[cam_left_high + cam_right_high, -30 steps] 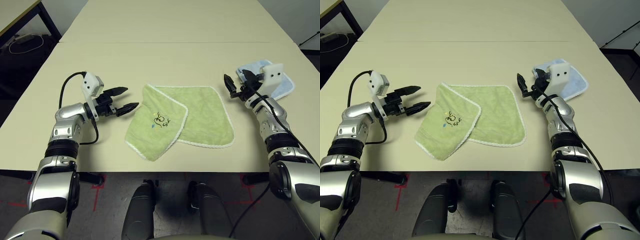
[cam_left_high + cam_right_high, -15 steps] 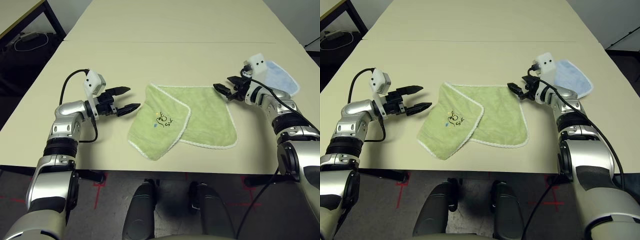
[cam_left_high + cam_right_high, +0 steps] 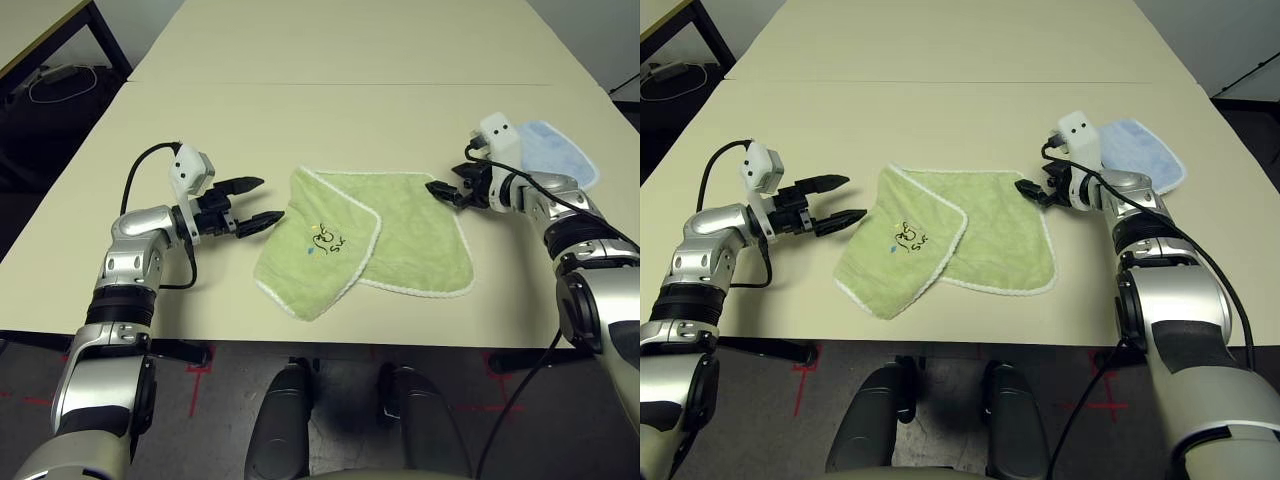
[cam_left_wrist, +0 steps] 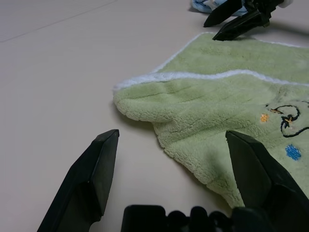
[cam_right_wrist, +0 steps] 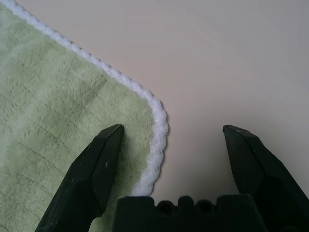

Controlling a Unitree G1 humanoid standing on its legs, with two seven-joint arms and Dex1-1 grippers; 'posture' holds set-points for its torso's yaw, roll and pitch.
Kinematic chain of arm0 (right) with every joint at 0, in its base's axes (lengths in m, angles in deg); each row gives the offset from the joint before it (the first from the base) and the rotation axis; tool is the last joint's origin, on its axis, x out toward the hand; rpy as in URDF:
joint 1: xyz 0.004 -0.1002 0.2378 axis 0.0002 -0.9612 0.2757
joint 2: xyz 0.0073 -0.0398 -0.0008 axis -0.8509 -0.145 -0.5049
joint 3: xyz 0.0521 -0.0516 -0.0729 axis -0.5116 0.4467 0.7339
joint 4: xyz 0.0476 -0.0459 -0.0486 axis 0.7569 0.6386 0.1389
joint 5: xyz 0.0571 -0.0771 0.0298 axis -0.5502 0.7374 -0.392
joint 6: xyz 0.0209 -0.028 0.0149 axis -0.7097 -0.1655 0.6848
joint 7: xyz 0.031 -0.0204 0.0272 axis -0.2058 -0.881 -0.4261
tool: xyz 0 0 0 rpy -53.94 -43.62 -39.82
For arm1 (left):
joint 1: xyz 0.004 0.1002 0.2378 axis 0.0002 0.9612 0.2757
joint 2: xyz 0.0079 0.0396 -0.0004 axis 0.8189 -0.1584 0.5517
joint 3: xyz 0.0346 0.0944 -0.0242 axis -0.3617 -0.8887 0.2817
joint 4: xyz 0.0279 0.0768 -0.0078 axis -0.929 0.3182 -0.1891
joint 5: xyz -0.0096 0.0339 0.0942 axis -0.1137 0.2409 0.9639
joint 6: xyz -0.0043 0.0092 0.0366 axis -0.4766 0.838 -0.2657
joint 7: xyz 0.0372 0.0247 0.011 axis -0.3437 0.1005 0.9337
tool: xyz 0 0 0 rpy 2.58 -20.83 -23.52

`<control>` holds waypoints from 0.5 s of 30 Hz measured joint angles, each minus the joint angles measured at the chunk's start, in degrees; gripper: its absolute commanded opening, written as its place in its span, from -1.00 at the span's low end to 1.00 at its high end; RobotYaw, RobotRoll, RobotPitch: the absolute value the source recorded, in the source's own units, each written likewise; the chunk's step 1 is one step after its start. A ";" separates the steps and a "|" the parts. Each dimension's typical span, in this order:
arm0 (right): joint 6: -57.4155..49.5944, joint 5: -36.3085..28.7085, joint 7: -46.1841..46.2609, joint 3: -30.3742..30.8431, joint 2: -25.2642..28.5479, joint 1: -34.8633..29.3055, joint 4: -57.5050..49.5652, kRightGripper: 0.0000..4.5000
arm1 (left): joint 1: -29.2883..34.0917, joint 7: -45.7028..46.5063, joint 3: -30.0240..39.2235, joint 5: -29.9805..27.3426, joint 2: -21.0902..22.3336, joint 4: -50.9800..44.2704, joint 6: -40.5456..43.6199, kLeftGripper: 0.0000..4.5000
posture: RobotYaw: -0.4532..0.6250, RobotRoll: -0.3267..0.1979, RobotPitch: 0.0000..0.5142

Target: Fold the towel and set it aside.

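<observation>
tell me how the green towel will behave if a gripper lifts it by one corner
The green towel would probably droop: its folded-over flap already lies soft and rounded, so it is floppy cloth. It looks thin and light. Its terry pile, seen beside the right gripper, should grip well rather than slip.

the towel (image 3: 400, 235) is light green terry with a white stitched edge and a small dark embroidered motif (image 3: 323, 240) dotted with blue and orange. a pale blue towel (image 3: 557, 155) lies at two o'clock from it. the bench (image 3: 330, 110) is plain cream. both arms are silver, with black fingers.
</observation>
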 measured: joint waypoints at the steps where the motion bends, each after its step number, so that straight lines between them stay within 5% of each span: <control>1: -0.55 0.02 -0.38 0.03 -0.01 0.36 0.29 0.99 | 0.01 0.08 0.00 -0.01 0.00 -0.09 0.14 1.00 | 0.06 0.25 -0.28; 4: -3.21 0.09 -2.66 0.21 -0.01 1.65 0.82 0.72 | 0.05 0.14 -0.04 -0.02 0.00 -0.32 0.56 1.00 | 0.06 0.25 -0.28; 14: -7.03 0.50 -7.31 1.03 0.03 2.95 0.97 -0.95 | 1.13 0.15 -0.09 -0.07 0.00 -2.33 1.83 1.00 | 0.05 0.25 -0.30; 15: -7.10 0.51 -7.33 1.02 0.04 2.94 0.97 -0.99 | 1.19 0.15 -0.09 -0.07 0.00 -2.33 1.90 1.00 | 0.05 0.25 -0.30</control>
